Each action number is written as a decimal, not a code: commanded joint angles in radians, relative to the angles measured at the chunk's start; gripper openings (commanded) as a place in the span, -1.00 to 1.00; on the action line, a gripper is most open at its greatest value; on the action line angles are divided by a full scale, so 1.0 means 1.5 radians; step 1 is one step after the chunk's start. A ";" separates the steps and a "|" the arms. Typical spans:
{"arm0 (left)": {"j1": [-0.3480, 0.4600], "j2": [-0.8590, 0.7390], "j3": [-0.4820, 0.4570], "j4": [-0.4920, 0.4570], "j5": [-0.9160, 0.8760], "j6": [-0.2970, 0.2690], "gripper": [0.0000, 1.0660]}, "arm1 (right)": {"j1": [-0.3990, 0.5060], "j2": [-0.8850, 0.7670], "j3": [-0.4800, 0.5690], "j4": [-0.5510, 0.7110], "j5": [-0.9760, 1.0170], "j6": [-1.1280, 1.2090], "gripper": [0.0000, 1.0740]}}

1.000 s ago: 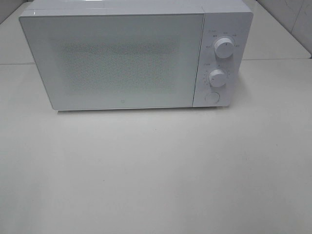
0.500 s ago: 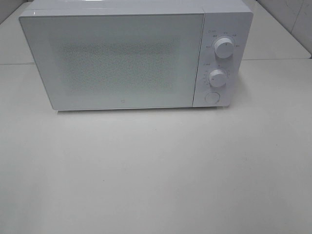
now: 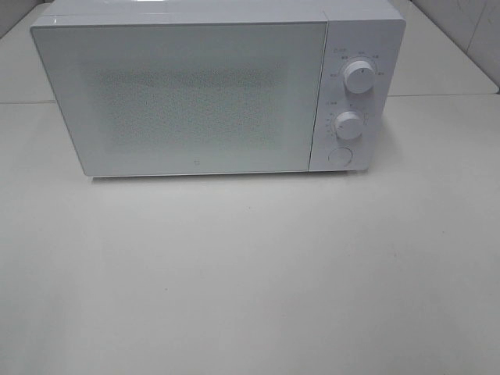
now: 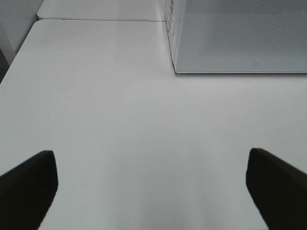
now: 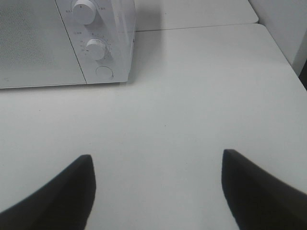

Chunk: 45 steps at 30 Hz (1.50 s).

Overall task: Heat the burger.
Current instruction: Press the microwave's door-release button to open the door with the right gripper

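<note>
The burger is out of view in every frame. A white microwave (image 3: 203,90) stands at the back of the white table with its door shut; its door (image 4: 240,38) fills a corner of the left wrist view and its control panel (image 5: 98,43) shows in the right wrist view. Neither arm appears in the exterior high view. My left gripper (image 4: 151,191) is open over bare table, well short of the microwave. My right gripper (image 5: 156,191) is also open above bare table, nothing between its fingers.
The microwave's panel carries two round knobs (image 3: 358,76) (image 3: 348,125) and a round button (image 3: 339,156). The white table (image 3: 250,273) spreads in front of it. A table seam (image 3: 437,95) runs behind, and a tiled wall (image 3: 476,31) rises at the back right.
</note>
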 commanded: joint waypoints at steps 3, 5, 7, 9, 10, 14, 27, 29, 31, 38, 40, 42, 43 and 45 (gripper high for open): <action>-0.004 -0.009 0.003 -0.002 -0.009 0.000 0.89 | -0.001 -0.019 0.001 0.002 -0.005 -0.006 0.36; -0.004 -0.009 0.003 -0.002 -0.009 0.000 0.89 | -0.001 -0.019 0.001 0.002 -0.005 -0.006 0.36; -0.004 -0.009 0.003 -0.002 -0.009 0.000 0.89 | -0.001 -0.019 -0.003 0.002 -0.012 -0.003 0.36; -0.004 -0.009 0.003 -0.002 -0.009 0.000 0.89 | -0.001 -0.017 -0.011 0.002 -0.024 -0.003 0.35; -0.004 -0.009 0.003 -0.002 -0.009 0.000 0.89 | -0.001 -0.014 -0.014 0.001 -0.034 -0.004 0.34; -0.004 -0.009 0.003 -0.002 -0.009 0.000 0.89 | -0.001 0.024 -0.013 0.001 -0.115 -0.009 0.20; -0.004 -0.009 0.003 -0.002 -0.009 0.000 0.89 | -0.001 0.197 0.141 -0.011 -0.661 0.007 -1.00; -0.004 -0.009 0.003 -0.002 -0.009 0.000 0.89 | -0.001 0.265 0.167 -0.012 -0.745 0.005 -1.00; -0.004 -0.009 0.003 -0.002 -0.009 0.000 0.89 | -0.001 0.320 0.179 -0.011 -0.800 0.009 -1.00; -0.004 -0.009 0.003 -0.002 -0.009 0.000 0.89 | -0.001 0.487 0.213 -0.013 -0.987 0.004 -1.00; -0.004 -0.009 0.003 -0.002 -0.009 0.000 0.89 | -0.001 0.599 0.234 -0.013 -1.136 0.004 -1.00; -0.004 -0.009 0.003 -0.002 -0.009 0.000 0.89 | -0.001 0.622 0.239 -0.012 -1.164 0.004 -1.00; -0.004 -0.009 0.003 -0.002 -0.009 0.000 0.89 | -0.001 0.674 0.246 -0.012 -1.222 0.007 -1.00; -0.004 -0.009 0.003 -0.002 -0.009 0.000 0.89 | -0.001 0.703 0.247 -0.012 -1.247 0.016 -1.00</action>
